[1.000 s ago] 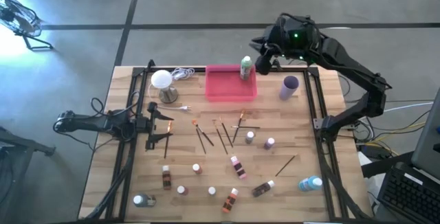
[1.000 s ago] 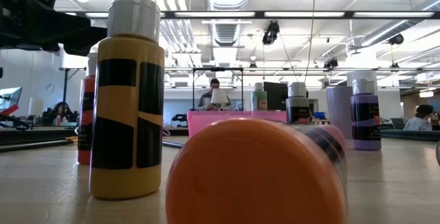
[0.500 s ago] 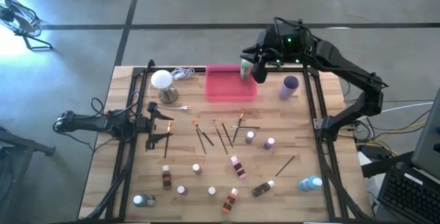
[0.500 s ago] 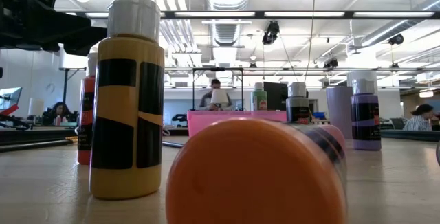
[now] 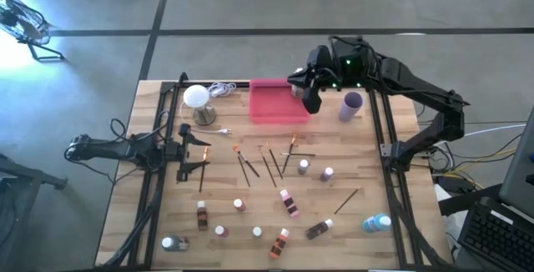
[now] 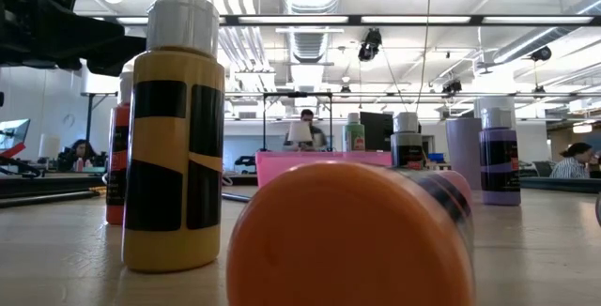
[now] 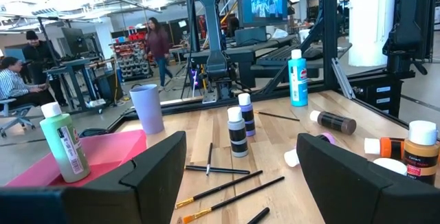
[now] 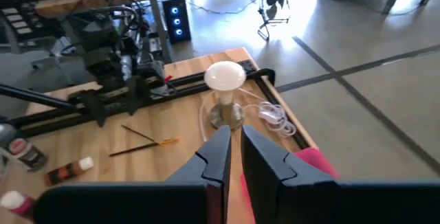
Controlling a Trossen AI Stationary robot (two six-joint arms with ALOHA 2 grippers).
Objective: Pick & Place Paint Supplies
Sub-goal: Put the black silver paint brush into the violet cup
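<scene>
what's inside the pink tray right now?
One green bottle stands upright in the pink tray, near its corner; nothing else shows inside. From above, the right pincer hangs over that corner and hides the bottle.

A large open robotics lab or workshop. A wooden desk [image 5: 275,180] framed by black metal rails stands on a polished grey concrete floor [image 5: 250,5] marked with dark lines. Overhead, exposed silver ducts [image 6: 310,34] and long strip lights [image 6: 413,20] run across a high ceiling. Beyond the desk, more metal-framed workstations, a wall screen [image 7: 265,1] and cluttered shelves fill the room. Several people [image 7: 157,45] stand or sit at distant benches. A computer tower [image 8: 175,18] with blue lights sits on the floor beside cables.
</scene>
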